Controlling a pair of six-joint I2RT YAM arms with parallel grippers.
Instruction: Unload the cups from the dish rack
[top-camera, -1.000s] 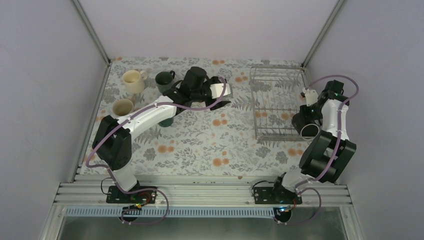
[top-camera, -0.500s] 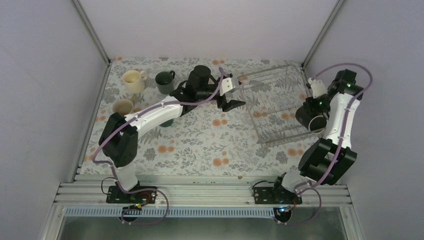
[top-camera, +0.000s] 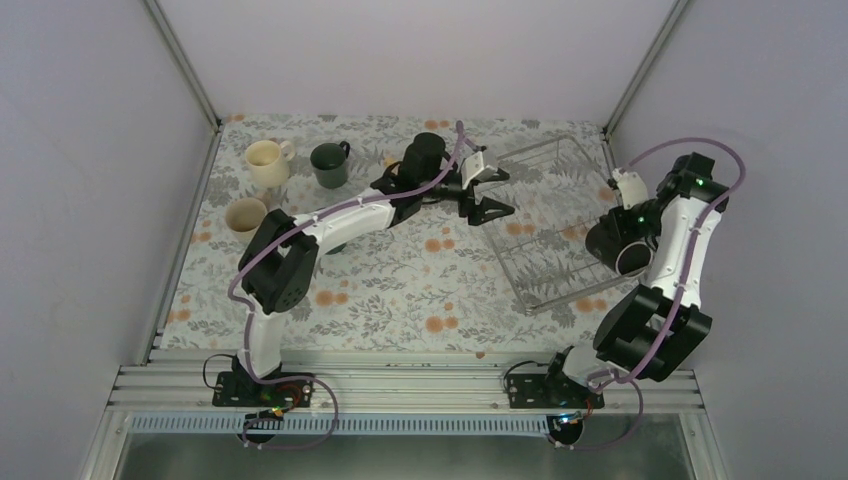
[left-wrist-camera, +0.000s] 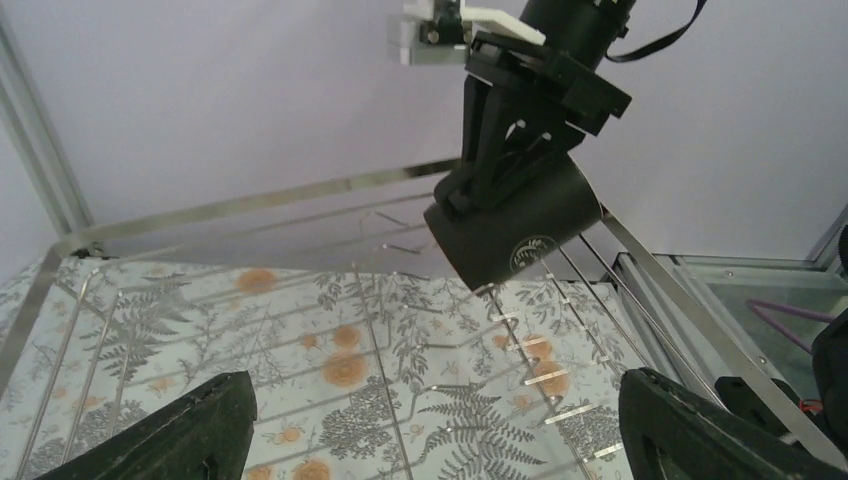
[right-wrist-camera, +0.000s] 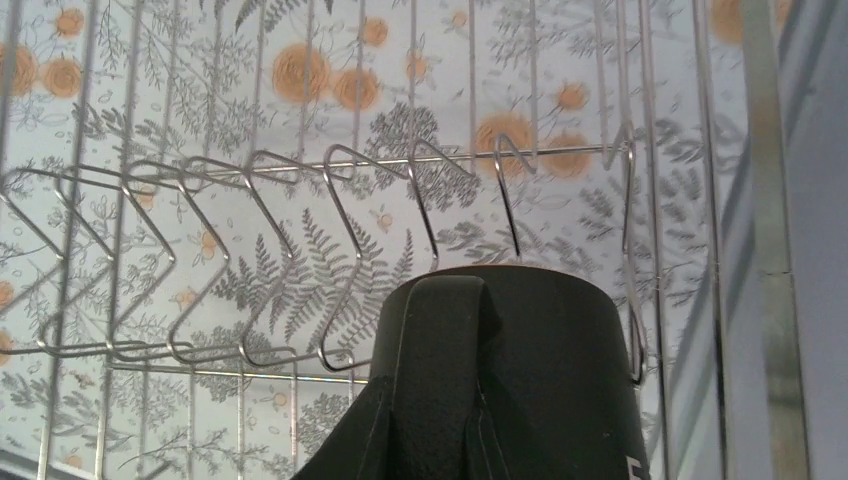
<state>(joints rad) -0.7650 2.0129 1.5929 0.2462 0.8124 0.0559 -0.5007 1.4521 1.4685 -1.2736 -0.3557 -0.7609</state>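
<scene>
My right gripper (top-camera: 628, 228) is shut on the handle of the black mug (top-camera: 622, 246), held on its side over the right rim of the wire dish rack (top-camera: 545, 262). In the right wrist view the mug (right-wrist-camera: 560, 370) hangs just above the rack's prongs (right-wrist-camera: 300, 200). My left gripper (top-camera: 497, 193) is open and empty at the rack's left edge. Its view shows the black mug with its small mark (left-wrist-camera: 515, 225) ahead. The cream-white mug (top-camera: 265, 160), the dark teal-green mug (top-camera: 328, 165) and the yellowish mug (top-camera: 245, 213) stand at the far left. A dark mug (top-camera: 328, 243) is mostly hidden under the left arm.
The rack is skewed on the floral table cover (top-camera: 400, 290), its right side lifted, with no other cups in it. Metal frame posts (top-camera: 630, 70) and grey walls close in the back and sides. The right wall is close behind the right arm.
My left arm has stretched right to the rack's left edge. The rack has turned from square to skewed. My right arm has moved the black mug slightly right and up.
</scene>
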